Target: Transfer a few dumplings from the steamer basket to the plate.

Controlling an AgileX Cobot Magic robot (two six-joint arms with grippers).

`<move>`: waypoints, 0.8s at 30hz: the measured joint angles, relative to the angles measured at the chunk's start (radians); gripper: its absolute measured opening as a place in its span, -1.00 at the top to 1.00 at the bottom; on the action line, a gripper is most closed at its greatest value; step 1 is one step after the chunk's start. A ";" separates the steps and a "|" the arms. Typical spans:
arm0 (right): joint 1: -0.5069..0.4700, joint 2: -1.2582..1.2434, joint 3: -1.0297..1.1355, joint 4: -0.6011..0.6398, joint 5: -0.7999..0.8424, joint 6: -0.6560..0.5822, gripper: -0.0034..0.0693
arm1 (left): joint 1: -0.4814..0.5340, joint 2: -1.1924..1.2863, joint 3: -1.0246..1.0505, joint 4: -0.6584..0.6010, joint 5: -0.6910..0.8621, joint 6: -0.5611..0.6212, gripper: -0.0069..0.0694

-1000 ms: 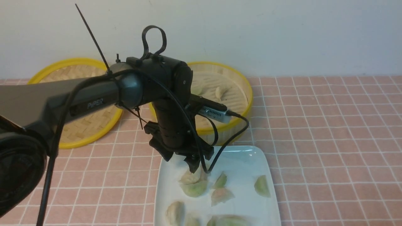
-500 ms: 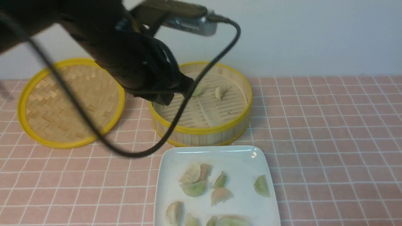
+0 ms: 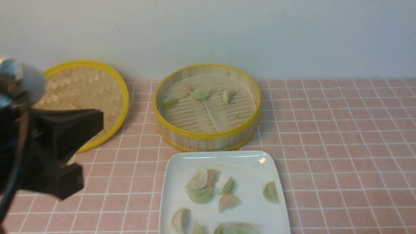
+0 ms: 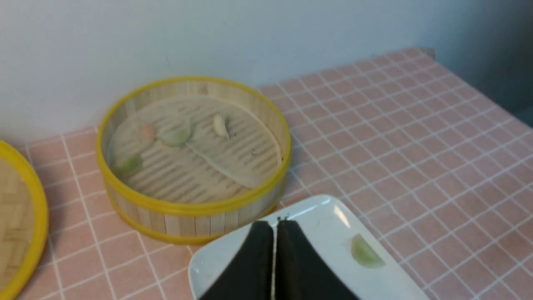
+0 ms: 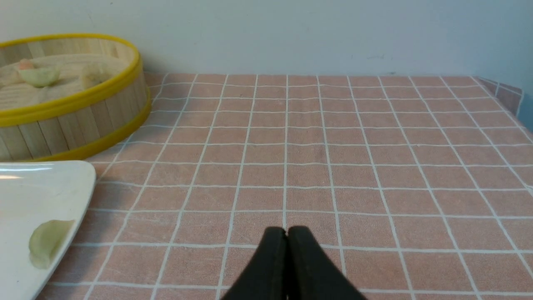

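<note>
The left arm is moving while the right sits idle, left gripper (image 4: pixel 275 233) and right gripper (image 5: pixel 287 239) fingers pressed together, empty. Next: draw the left arm further back from the steamer basket (image 3: pixel 208 133), where four dumplings (image 3: pixel 199 94) remain.

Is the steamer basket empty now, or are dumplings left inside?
Not empty. The basket holds four dumplings near its far side; its lid lies beside it.

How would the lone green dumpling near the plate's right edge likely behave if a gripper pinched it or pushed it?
The green dumpling looks thin and translucent, so it would probably squash or tear under a hard pinch. It lies flat on the glossy plate, so a push would likely slide it rather than roll it. Being small, it is probably light.
</note>
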 joint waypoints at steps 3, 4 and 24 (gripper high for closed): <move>0.000 0.000 0.000 0.000 0.000 0.000 0.95 | 0.000 -0.155 0.068 0.002 -0.044 0.007 0.83; 0.000 0.000 0.000 0.000 0.000 0.000 0.95 | 0.000 -0.175 0.072 0.001 -0.048 0.005 0.83; 0.000 0.000 0.000 0.000 0.000 0.000 0.95 | 0.184 -0.523 0.475 0.137 -0.234 -0.022 0.83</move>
